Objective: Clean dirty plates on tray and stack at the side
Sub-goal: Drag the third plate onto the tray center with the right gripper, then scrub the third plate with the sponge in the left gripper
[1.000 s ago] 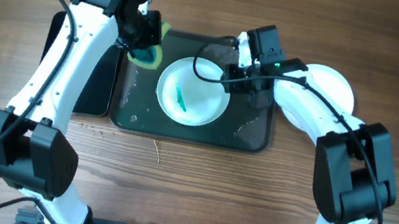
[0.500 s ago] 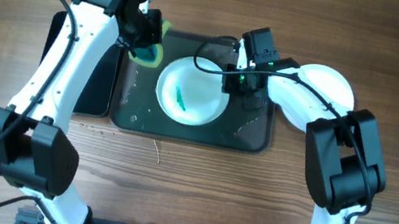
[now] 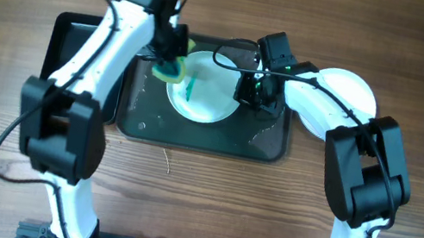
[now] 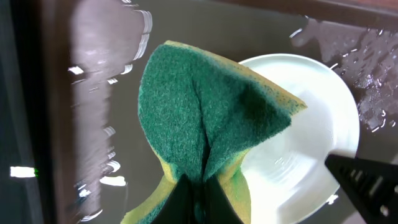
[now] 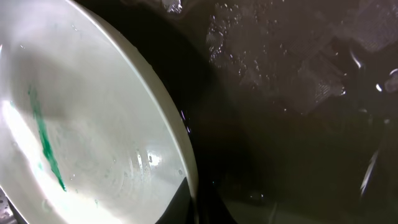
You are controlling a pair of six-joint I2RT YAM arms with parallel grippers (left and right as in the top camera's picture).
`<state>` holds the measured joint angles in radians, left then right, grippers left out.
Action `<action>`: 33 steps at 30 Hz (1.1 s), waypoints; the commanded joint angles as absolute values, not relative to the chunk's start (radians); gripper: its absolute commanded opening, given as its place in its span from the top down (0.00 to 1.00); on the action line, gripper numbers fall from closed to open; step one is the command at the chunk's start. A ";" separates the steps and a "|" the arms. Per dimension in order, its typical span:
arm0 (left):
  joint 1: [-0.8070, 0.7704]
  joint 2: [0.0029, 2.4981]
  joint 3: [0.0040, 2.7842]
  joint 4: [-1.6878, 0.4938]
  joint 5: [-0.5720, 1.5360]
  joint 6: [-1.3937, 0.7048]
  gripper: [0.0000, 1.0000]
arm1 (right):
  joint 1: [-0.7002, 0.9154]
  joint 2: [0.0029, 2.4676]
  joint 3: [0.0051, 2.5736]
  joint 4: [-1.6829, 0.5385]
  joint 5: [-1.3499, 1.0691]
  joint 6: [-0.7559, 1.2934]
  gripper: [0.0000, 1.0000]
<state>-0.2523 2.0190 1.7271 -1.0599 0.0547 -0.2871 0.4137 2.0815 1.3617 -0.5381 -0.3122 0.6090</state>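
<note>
- The left fingers [image 4: 186, 200] are pressed together on a folded sponge [image 4: 211, 118], green scouring face outward, yellow foam at the pinch.
- In the overhead view that sponge [image 3: 170, 68] hangs at the upper-left rim of the plate [image 3: 206, 101]. Whether it touches the rim I cannot tell.
- The right fingers [image 5: 189, 202] pinch the plate's [image 5: 93, 124] opposite, right-hand rim. The shadow under that rim suggests the edge is tipped a little off the tray, though this is a guess.
- The plate lies in the dark tray [image 3: 191, 136], toward its upper middle, and the tray floor around it is wet with beads and puddles of water.
- A green smear [image 5: 45, 140] runs down the plate's left half, with fainter green specks beside it. It shows from overhead too [image 3: 190, 89], just beside the sponge.
- So, as I judge it, the scrub of this plate is barely begun or not begun: the sponge is at the rim, the mark is unwiped.
- At the right, off the tray and partly under the right arm, a white plate [image 3: 357, 88] sits on the surface [image 3: 207, 197]. It looks like the start of the clean stack, but how many it holds cannot be told.
- Only one plate shows on the tray, so what is left appears to be wiping off the smear and moving this plate onto that stack.
- A second dark tray [image 3: 65, 32] lies at the left, mostly hidden by the left arm.
</note>
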 commanded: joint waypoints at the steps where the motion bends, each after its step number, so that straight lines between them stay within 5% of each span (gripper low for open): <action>1: -0.299 2.090 1.732 -1.025 0.085 -0.300 0.96 | 0.415 2.106 1.327 -0.558 -0.315 0.627 0.96; 12: -0.341 2.260 1.732 -1.025 -0.008 -0.456 0.96 | 0.415 2.106 1.327 -0.559 -0.315 0.610 0.96; 19: -0.376 2.276 1.732 -1.042 0.519 0.005 0.96 | 0.415 2.106 1.327 -0.558 -0.315 0.610 0.96; 23: -0.381 2.276 1.732 -1.054 0.577 0.067 0.96 | 0.415 2.106 1.327 -0.558 -0.315 0.609 0.96; 26: -0.367 2.276 1.732 -1.034 0.451 -0.042 0.96 | 0.415 2.106 1.327 -0.558 -0.315 0.610 0.96; 33: -0.329 2.262 1.769 -1.106 -0.229 -0.541 0.96 | 0.415 2.106 1.327 -0.558 -0.315 0.610 0.96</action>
